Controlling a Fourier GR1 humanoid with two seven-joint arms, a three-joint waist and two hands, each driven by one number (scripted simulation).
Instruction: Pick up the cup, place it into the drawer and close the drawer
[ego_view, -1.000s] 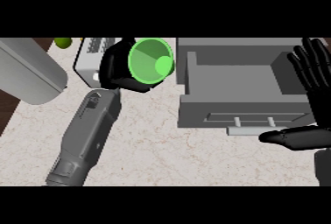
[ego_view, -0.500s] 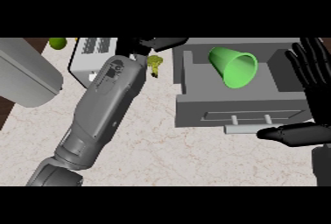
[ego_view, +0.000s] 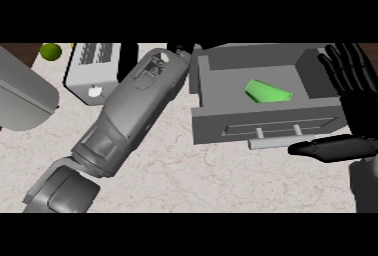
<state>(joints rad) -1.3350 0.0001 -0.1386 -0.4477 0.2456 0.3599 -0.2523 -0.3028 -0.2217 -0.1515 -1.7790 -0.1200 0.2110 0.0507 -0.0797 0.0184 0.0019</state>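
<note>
Since half a second ago: cup (ego_view: 268, 92) now lying on its side inside the open drawer (ego_view: 266, 122), no longer held above it; left forearm swung up across the surface (ego_view: 184, 170), left hand (ego_view: 179, 49) mostly lost past the drawer's back-left corner. Cannot tell how the left fingers stand. Right hand (ego_view: 347, 100) resting at the right edge, fingers straight and apart, thumb lying just beside the drawer handle (ego_view: 277, 143), holding nothing.

Placing looks done; closing not yet begun. Risks, as a guess: left hand lingering near the drawer's rear corner and catching it as it slides shut; a push landing off-centre on the front and skewing the drawer; tipped cup rolling as the drawer moves.

Hard to read: toaster (ego_view: 94, 70) partly behind the forearm, small green fruit (ego_view: 50, 51) at the far left edge, large grey appliance (ego_view: 22, 102) cut off at left.
</note>
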